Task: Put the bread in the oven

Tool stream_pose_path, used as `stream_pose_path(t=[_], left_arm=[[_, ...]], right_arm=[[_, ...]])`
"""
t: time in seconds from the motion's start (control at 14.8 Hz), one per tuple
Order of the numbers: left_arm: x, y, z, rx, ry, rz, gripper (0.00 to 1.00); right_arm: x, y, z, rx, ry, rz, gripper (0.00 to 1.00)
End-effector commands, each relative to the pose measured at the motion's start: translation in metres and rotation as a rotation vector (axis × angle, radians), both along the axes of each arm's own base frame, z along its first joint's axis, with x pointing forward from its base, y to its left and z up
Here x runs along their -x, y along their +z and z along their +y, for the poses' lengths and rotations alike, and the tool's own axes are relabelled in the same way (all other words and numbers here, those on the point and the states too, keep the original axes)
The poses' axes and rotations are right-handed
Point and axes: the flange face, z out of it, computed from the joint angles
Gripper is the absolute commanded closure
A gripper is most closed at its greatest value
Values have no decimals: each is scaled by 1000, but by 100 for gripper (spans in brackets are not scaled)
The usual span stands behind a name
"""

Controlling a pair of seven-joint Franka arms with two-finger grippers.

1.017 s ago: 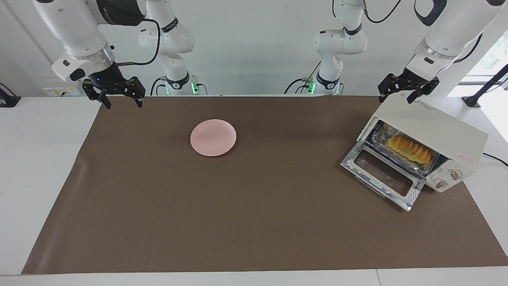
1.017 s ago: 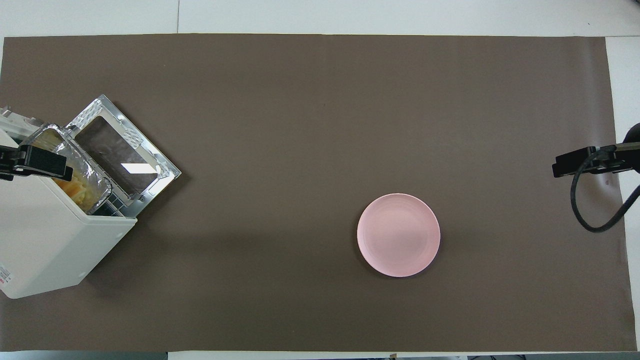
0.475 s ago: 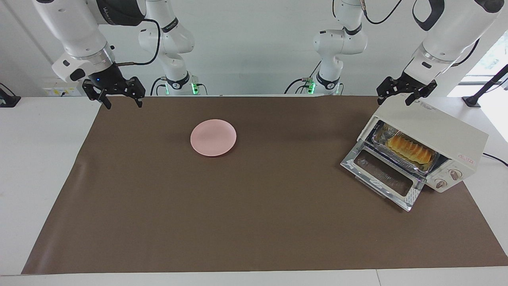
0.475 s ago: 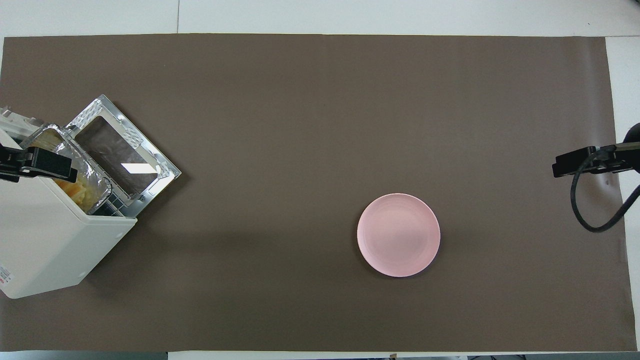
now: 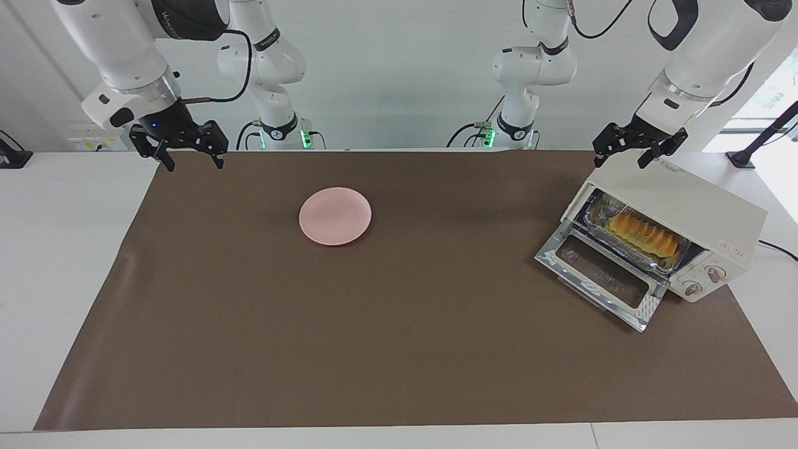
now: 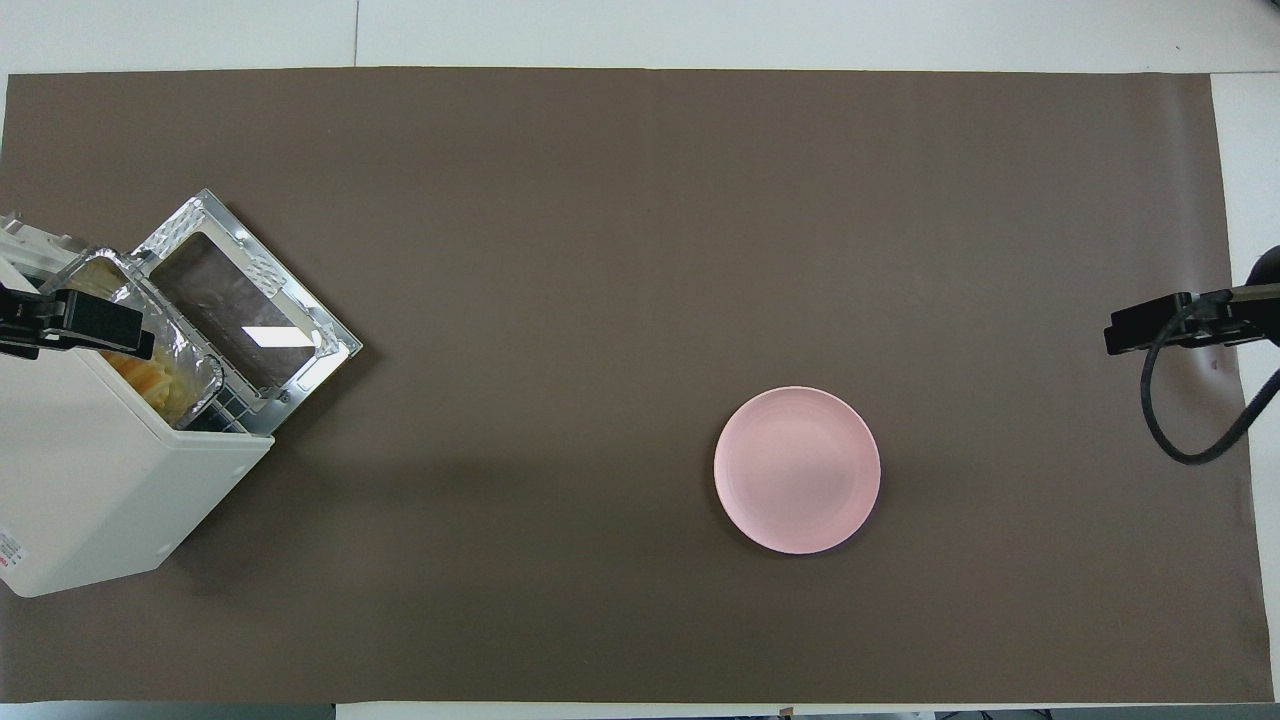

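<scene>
The bread (image 5: 644, 234) lies in a foil tray (image 5: 598, 219) inside the oven (image 5: 679, 206), whose glass door (image 5: 601, 274) hangs open, at the left arm's end of the table. The left gripper (image 5: 623, 159), fingers spread and empty, hangs over the oven's top, above the bread and clear of it. The right gripper (image 5: 190, 163), also spread and empty, waits over the brown mat's (image 5: 374, 324) edge, well apart from the pink plate (image 5: 335, 216).

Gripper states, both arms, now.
Left gripper: open, empty, over the oven.
Right gripper: open, empty, waiting over the table's edge.
</scene>
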Motion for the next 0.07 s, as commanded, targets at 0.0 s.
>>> stream_pose_path(t=[0.0], left_arm=[[7, 2, 4, -16, 25, -33, 0]], right_arm=[[4, 2, -1, 8, -16, 1, 0]])
